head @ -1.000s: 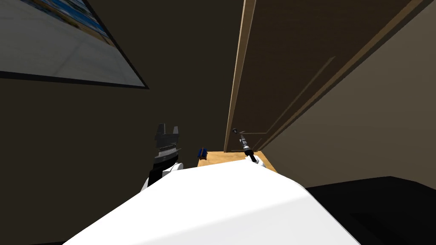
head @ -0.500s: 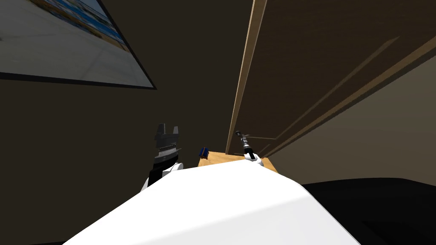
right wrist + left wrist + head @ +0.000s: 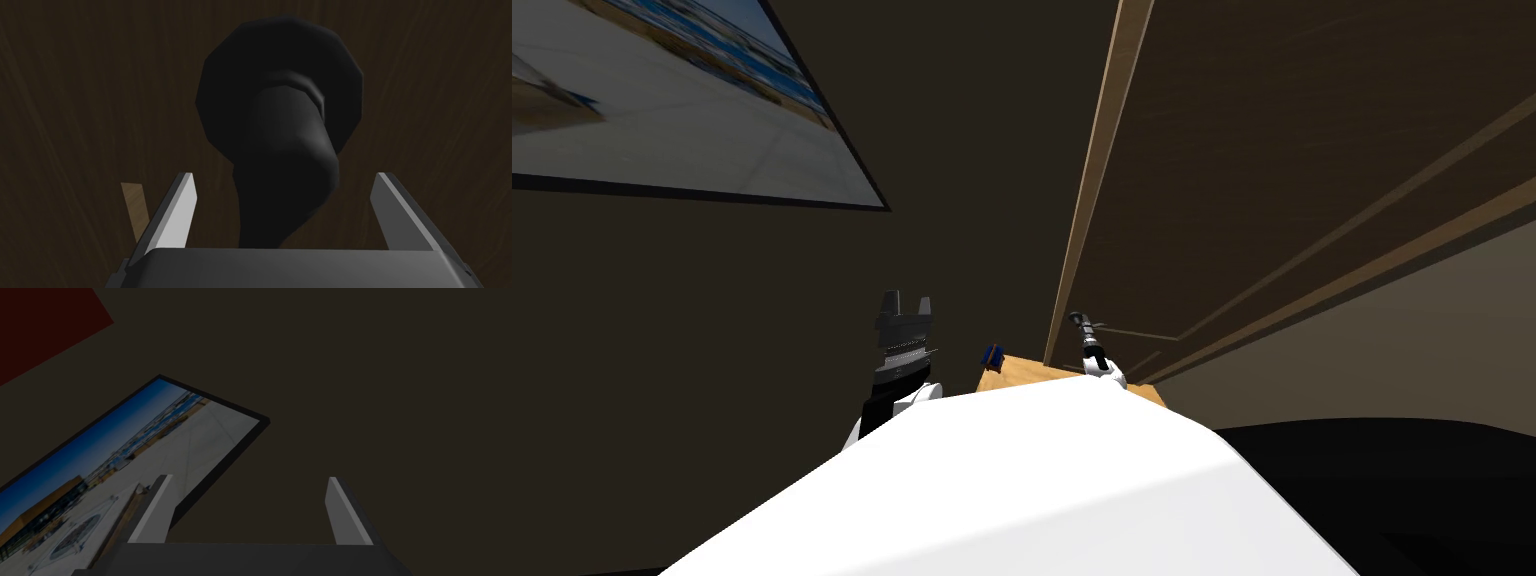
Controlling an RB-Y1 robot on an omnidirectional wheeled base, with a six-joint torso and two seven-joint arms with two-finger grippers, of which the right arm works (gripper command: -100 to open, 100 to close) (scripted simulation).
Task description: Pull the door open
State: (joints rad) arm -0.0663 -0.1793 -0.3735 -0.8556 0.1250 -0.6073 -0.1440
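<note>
A dark brown door [image 3: 1272,150] with a pale edge [image 3: 1097,180] stands at my right front. Its dark handle [image 3: 285,145], a round rose with a lever, juts from the door face. My right gripper [image 3: 285,175] is open around the lever, one finger on each side with a gap to both, and nothing is gripped. In the head view this gripper [image 3: 1080,322] sits low on the door, close to the pale edge. My left gripper [image 3: 904,300] is raised at the left by the wall, with its fingers [image 3: 157,503] open and empty.
A framed picture [image 3: 682,110] hangs on the dark wall [image 3: 962,150] to the left of the door. A small blue object [image 3: 992,356] lies on the light wooden floor [image 3: 1022,375] by the door's foot. A black area [image 3: 1392,490] spreads at the lower right.
The whole head view has shifted, so I have moved: the picture and the door's edge now lie further right. The door's panel lines slant flatter. My right arm sits in nearly the same place in the view.
</note>
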